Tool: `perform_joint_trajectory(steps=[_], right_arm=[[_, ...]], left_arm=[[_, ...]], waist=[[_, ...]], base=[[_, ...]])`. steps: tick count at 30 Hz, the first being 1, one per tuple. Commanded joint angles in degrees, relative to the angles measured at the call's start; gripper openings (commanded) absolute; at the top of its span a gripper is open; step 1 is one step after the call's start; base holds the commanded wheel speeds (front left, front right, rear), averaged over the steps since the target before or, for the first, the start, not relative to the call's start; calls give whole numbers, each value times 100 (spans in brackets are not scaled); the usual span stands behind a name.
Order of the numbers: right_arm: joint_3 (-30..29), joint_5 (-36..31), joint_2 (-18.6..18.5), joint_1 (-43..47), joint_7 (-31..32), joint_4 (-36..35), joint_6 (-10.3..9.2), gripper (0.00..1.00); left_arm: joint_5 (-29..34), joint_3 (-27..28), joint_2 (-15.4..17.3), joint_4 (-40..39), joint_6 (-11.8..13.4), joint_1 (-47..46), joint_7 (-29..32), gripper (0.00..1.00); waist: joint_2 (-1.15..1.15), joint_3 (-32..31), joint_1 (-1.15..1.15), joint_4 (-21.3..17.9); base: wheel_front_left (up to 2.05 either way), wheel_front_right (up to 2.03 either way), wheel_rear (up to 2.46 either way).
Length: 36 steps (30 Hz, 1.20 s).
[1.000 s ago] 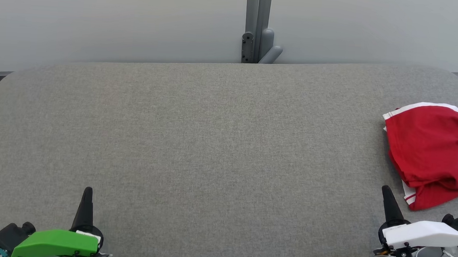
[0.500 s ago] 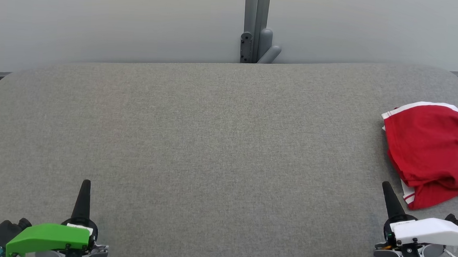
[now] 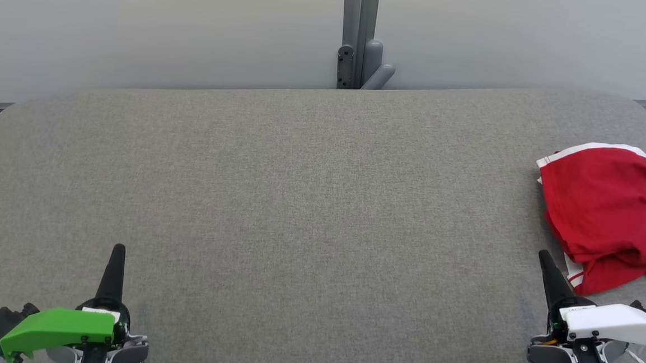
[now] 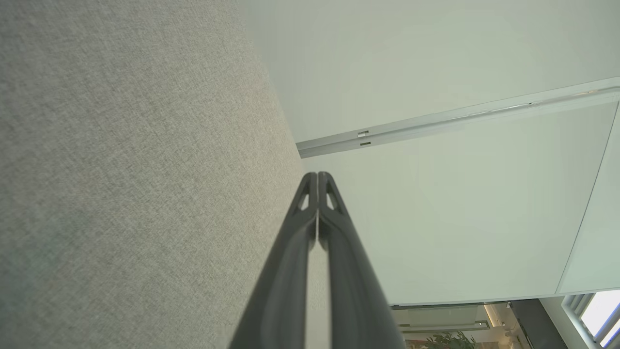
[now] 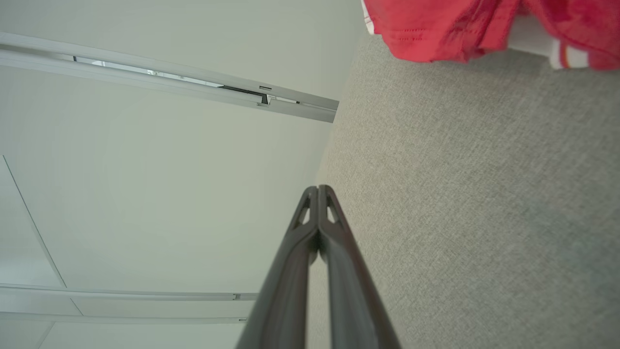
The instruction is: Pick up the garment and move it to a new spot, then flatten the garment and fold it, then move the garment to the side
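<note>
Looking down from my head, I find my left end effector (image 3: 119, 247) at about seven o'clock, under its green cover. Its two dark fingers are pressed together with nothing between them, and the tip points toward twelve o'clock above the grey fabric tabletop (image 3: 299, 202). My right end effector (image 3: 543, 252) sits at about five o'clock under a white cover. Its fingers are likewise drawn tight together and empty, leaning slightly toward eleven o'clock.

The garment (image 3: 607, 204) is red with white trim. It lies bunched in loose folds on the tabletop at three o'clock, and the picture's edge cuts off its far side. A row of white and dark lettering shows on the part nearest that edge. Its lower white-trimmed corner is near my right fingertip, with a strip of bare grey between them.

Along my right wrist, the garment (image 5: 436, 24) hangs across the view from twelve to two o'clock. The closed fingers end at the centre, apart from it. Along my left wrist, the closed fingers cross the tabletop's edge.

At twelve o'clock beyond the tabletop, a grey post (image 3: 359, 32) stands against the pale wall (image 3: 142, 24).
</note>
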Motion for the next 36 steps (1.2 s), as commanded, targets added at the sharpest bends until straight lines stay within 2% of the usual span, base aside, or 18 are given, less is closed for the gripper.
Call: perform_joint_trajectory(steps=[1, 32, 36], right_arm=[[-19, 133, -36, -94, 34, -53, 3, 0], [-79, 1596, -46, -157, 377, -144, 2, 0], [-78, 1581, -45, -157, 370, -142, 2, 0]], left_arm=[[-147, 30, 36, -46, -37, -133, 48, 0], [-1352, 162, 44, -114, -54, -306, 373, 0], [-1329, 159, 44, -113, -52, -303, 372, 0]], waist=[[0, 0, 0, -2], [0, 0, 0, -54], [0, 0, 0, -54]], base=[[0, 0, 0], [0, 0, 0], [0, 0, 0]])
